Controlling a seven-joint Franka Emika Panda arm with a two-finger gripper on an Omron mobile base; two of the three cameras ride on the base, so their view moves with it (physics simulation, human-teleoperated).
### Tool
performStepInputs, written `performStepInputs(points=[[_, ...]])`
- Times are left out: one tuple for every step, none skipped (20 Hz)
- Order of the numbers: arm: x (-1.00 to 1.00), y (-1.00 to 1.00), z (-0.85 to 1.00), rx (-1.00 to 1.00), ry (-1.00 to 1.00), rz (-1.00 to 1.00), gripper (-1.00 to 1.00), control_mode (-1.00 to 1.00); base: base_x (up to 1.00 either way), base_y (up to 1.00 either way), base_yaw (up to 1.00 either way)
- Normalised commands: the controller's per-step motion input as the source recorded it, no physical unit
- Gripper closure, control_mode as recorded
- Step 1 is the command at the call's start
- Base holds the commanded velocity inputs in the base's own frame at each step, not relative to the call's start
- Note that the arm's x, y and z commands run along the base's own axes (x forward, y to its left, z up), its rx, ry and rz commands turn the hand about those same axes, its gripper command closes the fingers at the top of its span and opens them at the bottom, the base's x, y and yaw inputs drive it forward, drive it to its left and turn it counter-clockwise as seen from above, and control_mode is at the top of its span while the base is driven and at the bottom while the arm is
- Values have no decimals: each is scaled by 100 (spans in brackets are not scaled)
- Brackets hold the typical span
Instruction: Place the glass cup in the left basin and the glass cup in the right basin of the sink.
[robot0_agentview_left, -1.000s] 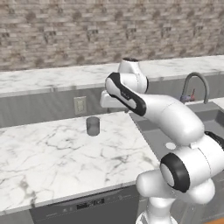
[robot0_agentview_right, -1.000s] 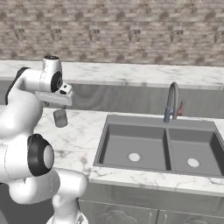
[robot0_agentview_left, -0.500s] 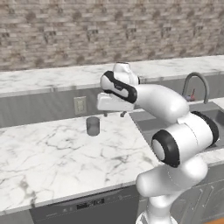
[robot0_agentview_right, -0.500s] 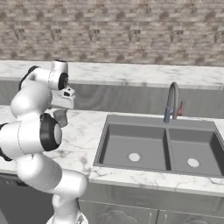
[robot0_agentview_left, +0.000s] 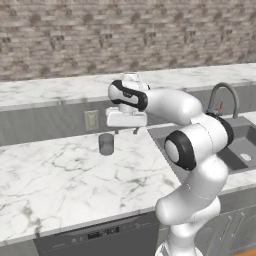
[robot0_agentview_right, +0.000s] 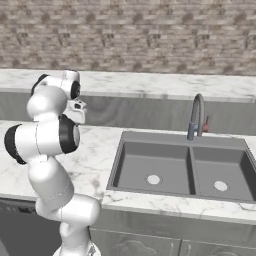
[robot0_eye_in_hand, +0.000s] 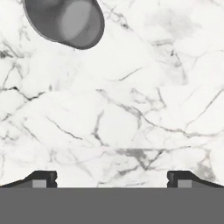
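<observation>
A dark, smoky glass cup (robot0_agentview_left: 106, 144) stands upright on the white marble counter (robot0_agentview_left: 60, 180). My gripper (robot0_agentview_left: 126, 132) hangs just above the counter, a little to the right of the cup, pointing down. Its jaws stand wide open with nothing between them. In the hand view the glass cup (robot0_eye_in_hand: 65, 22) sits at the top left, off to the side of the line between my fingertips (robot0_eye_in_hand: 41, 178), and my gripper (robot0_eye_in_hand: 111, 179) looks at bare marble. The dark grey sink (robot0_agentview_right: 165, 150) lies to the right, both basins holding nothing but their drains.
A curved grey faucet (robot0_agentview_right: 196, 117) rises behind the sink's divider (robot0_agentview_right: 191, 170). The faucet (robot0_agentview_left: 222, 100) and a part of the sink (robot0_agentview_left: 240, 137) show past my elbow. A raised back ledge and brick wall run behind the counter. A wall outlet (robot0_agentview_left: 91, 120) sits behind the cup.
The arm has swung left and lowered the hand to just above the counter beside the cup. The cup has not moved. The jaws stayed open.
</observation>
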Motion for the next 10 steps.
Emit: performStepInputs(points=[[13,7,-19,-12,9,0,-100,-100,0,0,0],[13,7,-18,-13,9,0,-100,-100,0,0,0],[12,6,-18,-13,8,0,-100,-100,0,0,0],[9,3,-17,-13,6,0,-100,-100,0,0,0],[9,1,-17,-13,8,0,-100,-100,0,0,0],[8,1,-17,-11,8,0,-100,-100,0,0,0],[7,1,-17,-10,9,0,-100,-100,0,0,0],[11,3,-18,-9,11,0,-100,-100,0,0,0],[16,6,-18,-8,11,0,-100,-100,0,0,0],[19,6,-17,-8,11,0,-100,-100,0,0,0]])
